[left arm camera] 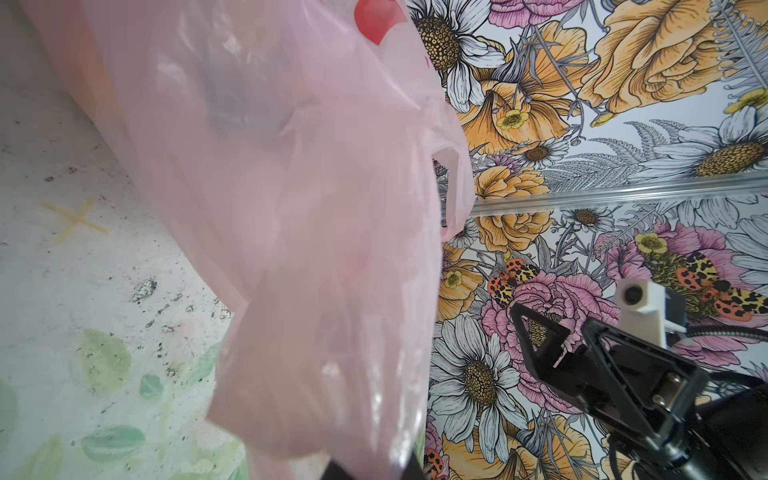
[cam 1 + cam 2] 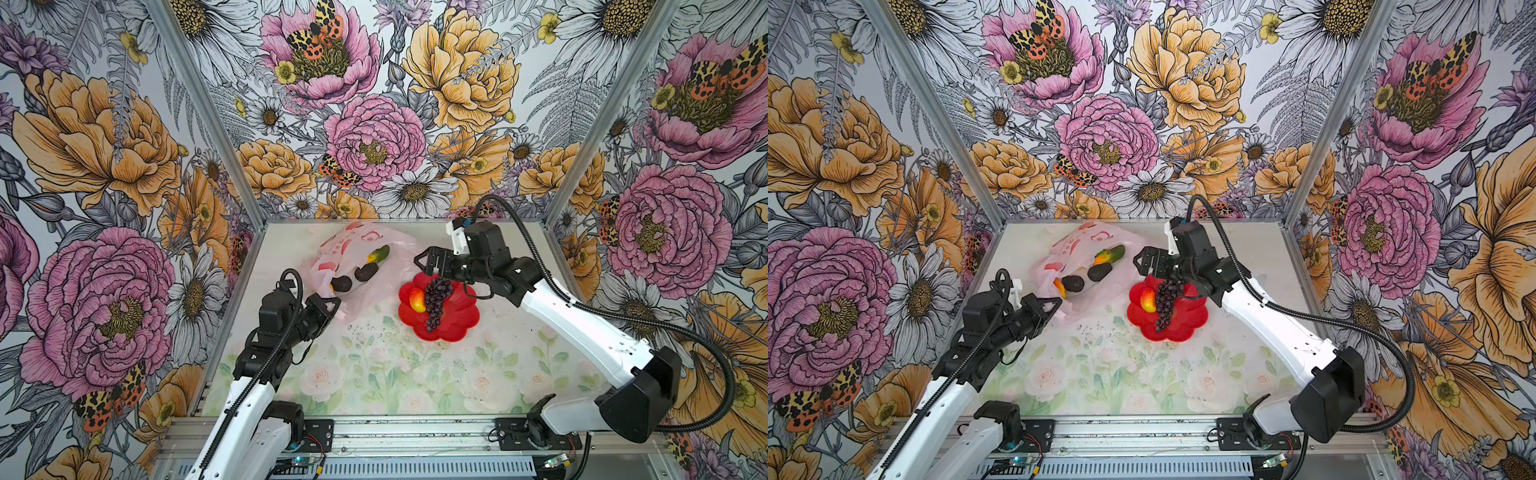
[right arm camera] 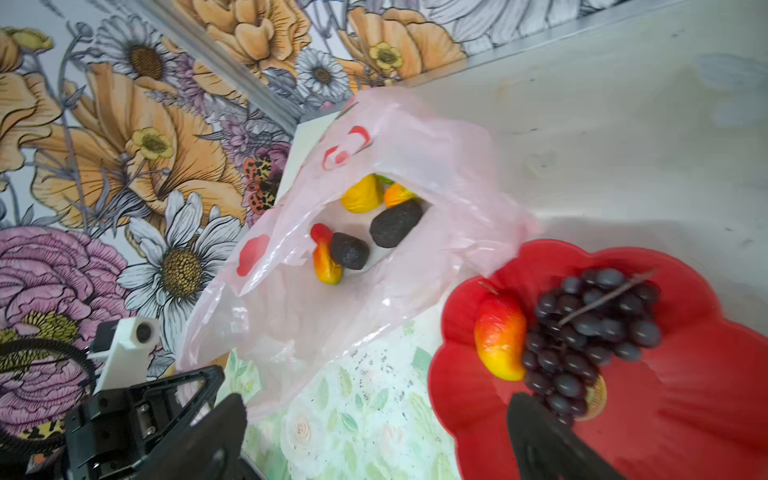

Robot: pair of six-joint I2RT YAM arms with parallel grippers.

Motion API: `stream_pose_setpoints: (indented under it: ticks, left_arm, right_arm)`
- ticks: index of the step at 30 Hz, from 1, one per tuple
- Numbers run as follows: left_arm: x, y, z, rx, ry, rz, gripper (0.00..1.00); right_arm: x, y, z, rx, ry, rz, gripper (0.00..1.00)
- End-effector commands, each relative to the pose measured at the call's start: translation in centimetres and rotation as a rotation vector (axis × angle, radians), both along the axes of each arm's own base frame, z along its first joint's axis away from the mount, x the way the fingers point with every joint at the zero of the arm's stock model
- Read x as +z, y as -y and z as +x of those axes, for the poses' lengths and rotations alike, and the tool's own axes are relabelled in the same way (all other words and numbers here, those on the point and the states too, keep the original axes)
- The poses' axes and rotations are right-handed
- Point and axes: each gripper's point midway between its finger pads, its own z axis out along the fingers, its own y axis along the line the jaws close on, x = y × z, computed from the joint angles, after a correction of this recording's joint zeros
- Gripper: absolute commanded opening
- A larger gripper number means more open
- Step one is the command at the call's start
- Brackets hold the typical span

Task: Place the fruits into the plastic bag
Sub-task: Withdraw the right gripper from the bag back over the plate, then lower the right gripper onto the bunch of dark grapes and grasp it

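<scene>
Purple grapes (image 2: pixel 436 299) (matte), red-yellow peach (image 2: pixel 417 300), crinkly translucent pink bag (image 2: pixel 370 297)

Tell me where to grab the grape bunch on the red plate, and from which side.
Probably take the grape bunch at its wide stem end, coming straight down from above with the fingers closing across its width. It lies flat on the red plate, so no side gives access underneath, and the red-yellow fruit crowds one flank.

bag (image 2: pixel 376 284) translucent pink, red prints | plate (image 2: pixel 455 318) red | grapes (image 2: pixel 437 298) dark purple
</scene>
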Motion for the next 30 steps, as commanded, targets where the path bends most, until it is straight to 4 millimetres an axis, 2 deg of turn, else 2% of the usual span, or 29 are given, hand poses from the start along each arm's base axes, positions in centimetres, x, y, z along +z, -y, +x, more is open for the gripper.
stream_pose_setpoints:
  ticks: [1,5,8,15,25,30]
  left_arm:
    - [0.4,0.2,0.3,-0.004,0.020,-0.007,0.00]
    - [0.4,0.5,0.3,-0.017,0.018,-0.003,0.00]
    - [0.4,0.7,0.2,-0.026,0.018,0.000,0.00]
    - [0.2,1.1,-0.3,-0.046,0.015,0.003,0.00]
    - [0.4,1.0,-0.4,-0.047,0.020,0.009,0.00]
    - [0.3,1.1,-0.4,-0.052,0.018,0.014,0.00]
  right_arm:
    - [-5.9,2.2,-2.6,-0.056,-0.230,-0.119,0.99]
    - [-10.1,4.3,-4.0,-0.144,-0.361,-0.192,1.00]
    - [-12.0,5.3,-4.1,-0.197,-0.394,-0.233,1.00]
    - [-14.9,4.9,-3.9,-0.210,-0.456,-0.295,1.00]
    - [-16.7,4.2,-0.1,-0.271,-0.449,-0.329,0.99]
    - [-18.4,4.1,1.9,-0.323,-0.466,-0.355,0.96]
